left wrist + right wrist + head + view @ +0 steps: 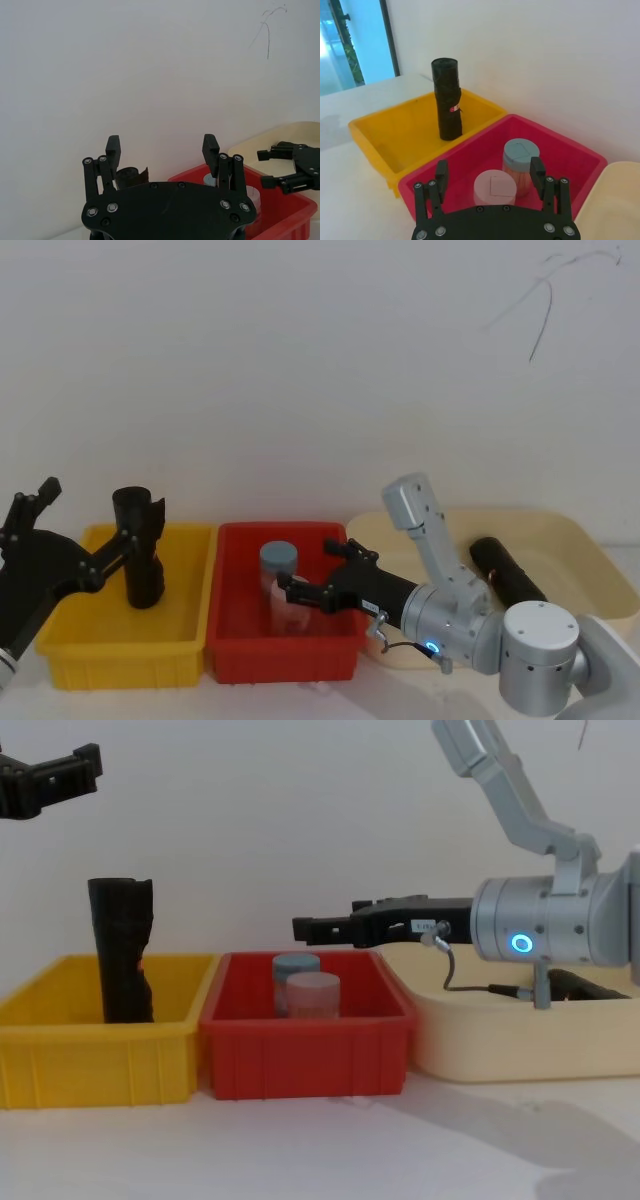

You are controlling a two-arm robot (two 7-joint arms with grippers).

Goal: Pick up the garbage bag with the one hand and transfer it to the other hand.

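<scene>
The garbage bag (140, 552), a black crinkly roll, stands upright in the yellow bin (120, 660), near its middle. My left gripper (90, 512) is open and hangs high over the bin's left side (60, 772), above the roll and clear of it. In the left wrist view the roll's top (131, 175) shows below the spread fingers (113, 147). My right gripper (300, 592), on the blue-ringed arm, is open and hovers level over the red bin (320, 928), apart from the bag (447, 100).
The red bin (280, 655) holds a blue-lidded jar (279, 556) and a pink-lidded jar (313, 985), right under the right gripper. A beige tray (570, 540) at the right holds another black roll (505, 570). A white wall stands close behind.
</scene>
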